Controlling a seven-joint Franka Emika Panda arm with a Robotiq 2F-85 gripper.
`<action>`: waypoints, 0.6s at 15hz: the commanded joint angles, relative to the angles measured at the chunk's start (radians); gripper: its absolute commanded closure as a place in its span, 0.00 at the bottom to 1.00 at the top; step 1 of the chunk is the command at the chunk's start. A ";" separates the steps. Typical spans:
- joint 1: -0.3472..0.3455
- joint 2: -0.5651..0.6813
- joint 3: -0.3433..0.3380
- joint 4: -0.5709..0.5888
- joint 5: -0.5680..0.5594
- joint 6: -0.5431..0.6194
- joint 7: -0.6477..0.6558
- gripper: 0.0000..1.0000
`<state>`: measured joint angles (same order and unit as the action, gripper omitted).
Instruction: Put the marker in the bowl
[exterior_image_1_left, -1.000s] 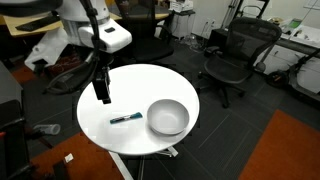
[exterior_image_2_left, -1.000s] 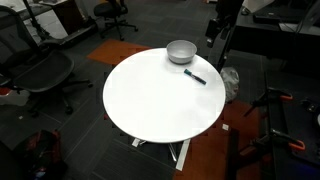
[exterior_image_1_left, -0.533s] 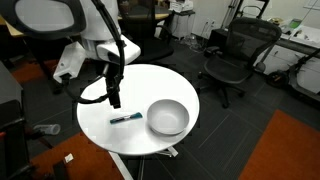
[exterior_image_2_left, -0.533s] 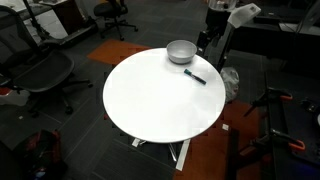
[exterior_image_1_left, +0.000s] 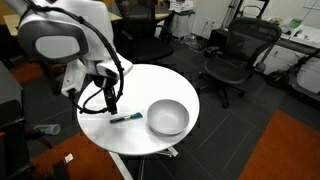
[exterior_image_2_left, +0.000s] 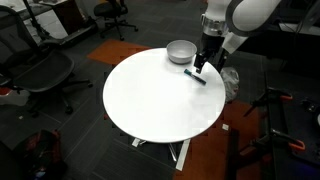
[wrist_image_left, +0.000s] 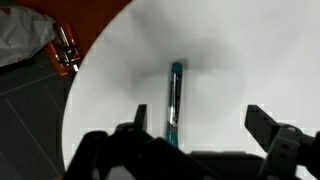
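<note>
So the end effector (exterior_image_1_left: 112, 104) is hanging low over the white round worktop (exterior_image_1_left: 140, 82), right above one end of the marker (exterior_image_1_left: 125, 118). In the wrist view the end effector (wrist_image_left: 200, 125) is spread wide open with nothing in it, and the two fingers (wrist_image_left: 262, 128) sit either side of the marker (wrist_image_left: 174, 100), which is much closer to the one on the picture's left. The tips don't touch the worktop; they're still well above it.

The marker lies flat on the worktop, near the bowl (exterior_image_1_left: 167, 117) but not touching it. Both exterior views show the bowl (exterior_image_2_left: 181, 51) with nothing inside. The marker (exterior_image_2_left: 195, 77) is near the worktop's edge.
</note>
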<state>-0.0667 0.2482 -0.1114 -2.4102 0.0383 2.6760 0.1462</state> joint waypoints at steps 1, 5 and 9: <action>0.018 0.056 -0.006 0.006 0.000 0.076 0.054 0.00; 0.016 0.112 -0.020 0.052 0.009 0.098 0.076 0.00; 0.008 0.149 -0.028 0.111 0.017 0.076 0.073 0.00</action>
<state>-0.0578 0.3663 -0.1320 -2.3492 0.0435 2.7610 0.2021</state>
